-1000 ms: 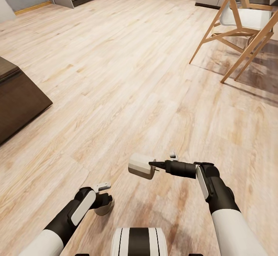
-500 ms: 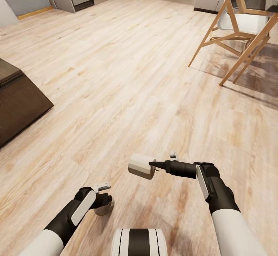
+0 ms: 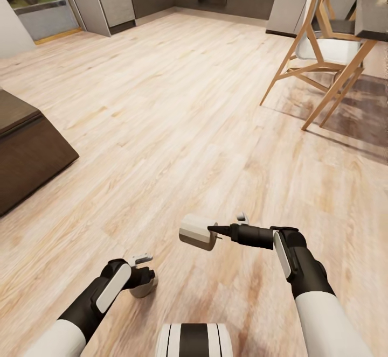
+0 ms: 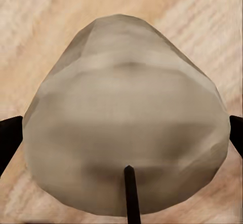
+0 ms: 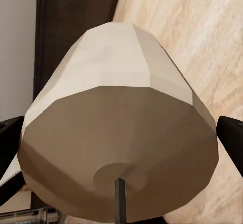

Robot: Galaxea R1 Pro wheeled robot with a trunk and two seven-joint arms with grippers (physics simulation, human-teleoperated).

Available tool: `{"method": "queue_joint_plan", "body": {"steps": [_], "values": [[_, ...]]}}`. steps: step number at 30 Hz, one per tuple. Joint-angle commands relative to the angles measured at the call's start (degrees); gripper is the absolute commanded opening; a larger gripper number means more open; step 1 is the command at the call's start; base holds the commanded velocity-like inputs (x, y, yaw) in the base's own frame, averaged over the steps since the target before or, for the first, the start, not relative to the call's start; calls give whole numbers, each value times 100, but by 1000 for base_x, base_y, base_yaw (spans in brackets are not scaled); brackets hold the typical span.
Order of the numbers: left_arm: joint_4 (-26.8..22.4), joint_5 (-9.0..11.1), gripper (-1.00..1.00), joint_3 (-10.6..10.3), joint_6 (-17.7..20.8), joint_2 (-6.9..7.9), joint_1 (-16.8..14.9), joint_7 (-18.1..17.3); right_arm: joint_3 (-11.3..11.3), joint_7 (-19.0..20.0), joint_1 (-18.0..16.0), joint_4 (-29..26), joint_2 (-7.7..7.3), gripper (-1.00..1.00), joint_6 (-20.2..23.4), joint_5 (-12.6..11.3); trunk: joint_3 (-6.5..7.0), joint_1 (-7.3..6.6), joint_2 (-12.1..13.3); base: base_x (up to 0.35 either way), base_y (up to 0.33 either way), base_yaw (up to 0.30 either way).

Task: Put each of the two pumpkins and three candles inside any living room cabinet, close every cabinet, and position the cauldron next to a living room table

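View has tilted up and swung slightly since a second ago: more of the far kitchen wall shows, cabinet (image 3: 27, 152) end sits a bit further into frame at left, chair (image 3: 323, 50) shifted. Arms unchanged against the body. Reads as the base travelling or turning toward the cabinet, both loads aboard.

Right gripper (image 3: 213, 230): closed on a candle (image 3: 197, 231), held out ahead over bare floor (image 3: 178, 104).

Left gripper (image 3: 143, 281): low, near left; clamped on a second candle (image 4: 124, 138), fingers (image 4: 10, 138) pressed against its sides.

Cabinet front not visible from here.
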Motion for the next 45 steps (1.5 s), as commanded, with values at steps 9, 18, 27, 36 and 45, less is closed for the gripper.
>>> {"method": "queue_joint_plan", "body": {"steps": [9,18,27,36,45], "values": [[-413,140,-100,786,541,174,-2,62,-19,5,-3,193,20,-100,47,13,196,-24,11,0,0,0],[-449,142,-100,971,778,168,-2,67,-35,-8,-3,200,20,-100,47,-14,396,-47,23,0,0,0],[-452,143,-100,1210,788,179,-2,70,-41,-453,-3,200,31,-100,47,-39,619,-70,35,-139,0,49],[-453,135,-100,1272,788,163,-2,91,-61,-479,-3,200,19,-100,47,-44,838,-93,47,-326,0,247],[-454,134,-100,1276,788,160,-2,101,-53,-495,-3,200,29,-100,48,-36,1038,-117,59,-329,0,273]]}}
